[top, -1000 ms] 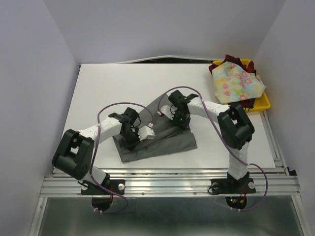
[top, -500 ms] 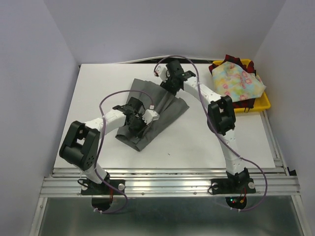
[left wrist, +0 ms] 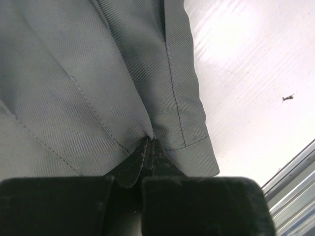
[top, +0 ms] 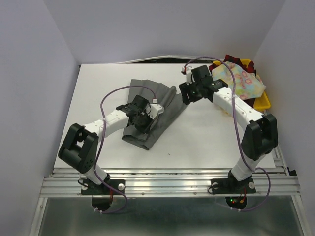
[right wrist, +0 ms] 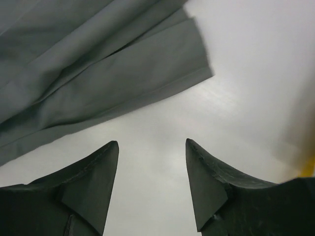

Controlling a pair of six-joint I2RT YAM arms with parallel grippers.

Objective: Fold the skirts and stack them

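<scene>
left jaws clenched on creased grey pleated skirt [top: 165, 105], right jaws released beside it

Pleated skirt [top: 162, 105] lies on table [top: 206, 142] left of centre, slanting from far middle to near left. Left gripper [left wrist: 150, 145] sits on its near part. Right gripper [right wrist: 151, 142] is just right of its far end, between it and tray [top: 266, 101] at far right edge. In tray: floral skirt [top: 236, 81] on top of plaid skirt [top: 231, 60].
</scene>
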